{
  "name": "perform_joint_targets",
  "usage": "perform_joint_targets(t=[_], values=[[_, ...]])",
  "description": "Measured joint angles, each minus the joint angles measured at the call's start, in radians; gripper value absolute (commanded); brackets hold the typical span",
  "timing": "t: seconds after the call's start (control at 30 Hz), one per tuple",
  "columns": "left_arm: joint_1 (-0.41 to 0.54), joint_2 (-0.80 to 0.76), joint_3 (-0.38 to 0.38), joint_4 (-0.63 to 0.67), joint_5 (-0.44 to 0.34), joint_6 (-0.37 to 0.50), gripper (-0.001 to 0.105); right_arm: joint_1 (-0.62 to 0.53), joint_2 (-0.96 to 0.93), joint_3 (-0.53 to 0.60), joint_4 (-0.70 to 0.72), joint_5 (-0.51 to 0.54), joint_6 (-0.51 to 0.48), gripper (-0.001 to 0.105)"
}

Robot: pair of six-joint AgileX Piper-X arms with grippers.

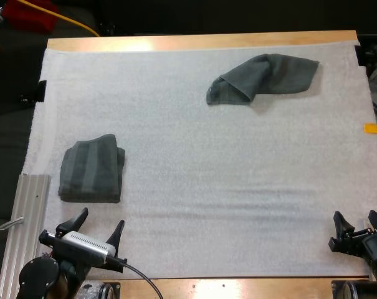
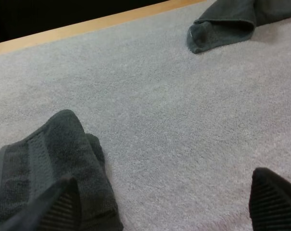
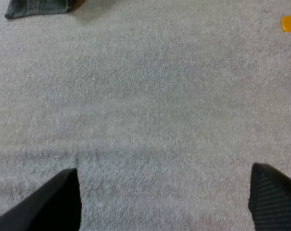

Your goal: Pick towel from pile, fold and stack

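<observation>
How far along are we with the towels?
Done: one folded towel lies near left on the mat. In hand: nothing; left gripper and right gripper both open, empty. Left: the crumpled towel at the far side, not yet picked, folded or stacked.

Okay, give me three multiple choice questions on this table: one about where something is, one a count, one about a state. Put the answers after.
1. Where does the folded towel lie on the mat?
A. just ahead of the left gripper
B. at the far right corner
C. in the mat's middle

2. How many towels are on the mat?
A. one
B. two
C. four

3. How do the fingers of the right gripper stand?
A. shut on a towel
B. shut on nothing
C. open, over bare mat

Answers:
1 A: the high view shows it right in front of that gripper.
2 B: the folded one plus the crumpled towel at the far side.
3 C: the fingers stand apart with only mat between them.
</observation>
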Motion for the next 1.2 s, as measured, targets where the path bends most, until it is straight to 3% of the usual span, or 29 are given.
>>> perform_joint_targets(t=[0.27,0.47,1.0,1.2], values=[[0.0,0.0,-0.034,0.0,0.0,0.0,0.069,0.0,0.04,-0.093,-0.001,-0.003,0.0,0.07],[-0.002,0.01,-0.081,-0.002,0.024,0.0,0.069,0.0,0.164,-0.172,-0.002,-0.064,-0.004,0.07],[-0.196,0.273,-0.201,-0.051,0.05,0.027,0.069,0.0,0.389,-0.279,-0.045,-0.28,-0.008,0.07],[-0.25,0.351,-0.252,-0.06,0.051,0.073,0.069,0.0,0.442,-0.296,-0.073,-0.349,-0.008,0.07]])
